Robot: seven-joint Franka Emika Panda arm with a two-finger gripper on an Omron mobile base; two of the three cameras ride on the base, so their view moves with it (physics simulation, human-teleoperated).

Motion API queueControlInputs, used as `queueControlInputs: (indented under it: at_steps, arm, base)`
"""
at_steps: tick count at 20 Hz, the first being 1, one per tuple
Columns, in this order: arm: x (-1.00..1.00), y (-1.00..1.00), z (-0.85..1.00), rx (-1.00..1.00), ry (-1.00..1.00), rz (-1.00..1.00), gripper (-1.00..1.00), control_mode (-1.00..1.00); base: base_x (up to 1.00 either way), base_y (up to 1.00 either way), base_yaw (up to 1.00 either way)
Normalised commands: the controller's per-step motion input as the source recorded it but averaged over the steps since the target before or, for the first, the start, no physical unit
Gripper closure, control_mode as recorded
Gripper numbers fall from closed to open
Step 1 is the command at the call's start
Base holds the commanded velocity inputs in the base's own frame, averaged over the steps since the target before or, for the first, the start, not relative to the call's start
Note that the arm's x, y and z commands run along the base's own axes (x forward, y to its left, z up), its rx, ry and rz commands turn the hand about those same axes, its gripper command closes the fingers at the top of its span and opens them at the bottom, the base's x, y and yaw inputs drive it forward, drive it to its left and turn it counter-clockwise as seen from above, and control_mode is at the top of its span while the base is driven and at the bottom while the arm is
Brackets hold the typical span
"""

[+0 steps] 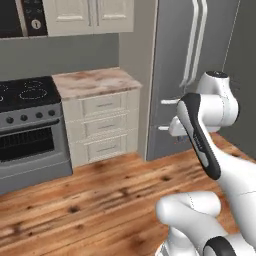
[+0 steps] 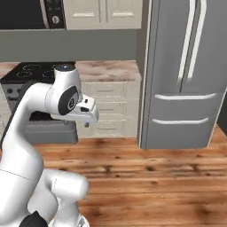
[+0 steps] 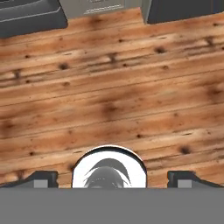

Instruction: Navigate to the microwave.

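The white arm is folded up over the base, its upper link rising and the forearm bent back so that the hand hangs pointing down at the floor; in the right base view the gripper [image 2: 88,122] sits at the end of the short white wrist block, in front of the oven range [image 2: 44,102]. In the hand view the two dark fingertips [image 3: 41,179] stand far apart at the bottom corners, released and holding nothing, with only bare wooden floor [image 3: 113,96] ahead of them. Beyond the fingers in that view lie the dark foot of the range at one upper corner, a strip of pale cabinet drawers [image 3: 103,6] in the middle, and the dark foot of the refrigerator [image 3: 183,11] at the other corner. The microwave [image 1: 17,17] is well above and beyond the fingers, mounted high over the range, off to the range's side of the hand; the left base view catches its black body and the control panel with a round knob at the upper left edge, and the right base view shows the same corner of it. The left base view gives the range's black cooktop, knobs and oven door more fully, plus the stone counter [image 1: 95,80] beside it. The right base view shows the grey refrigerator's double doors and long handles, cut off by the top edge.
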Motion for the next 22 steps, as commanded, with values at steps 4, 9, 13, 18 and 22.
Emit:
queueControlInputs:
  at_steps: [4, 9, 13, 18, 22]
  arm:
    - [0.0, 0.0, 0.0, 0.0, 0.0, 0.0, -1.0, 1.0]
    - [0.0, 0.0, 0.0, 0.0, 0.0, 0.0, -1.0, 1.0]
    - [0.0, 0.0, 0.0, 0.0, 0.0, 0.0, -1.0, 1.0]
    - [0.0, 0.0, 0.0, 0.0, 0.0, 0.0, -1.0, 1.0]
    - [0.0, 0.0, 0.0, 0.0, 0.0, 0.0, -1.0, 1.0]
  base:
    - [1.0, 0.04, 0.68]
    - [1.0, 0.3, 0.41]
    - [1.0, 0.46, 0.11]
    - [0.92, 0.65, 0.0]
    - [0.86, 0.86, -0.02]
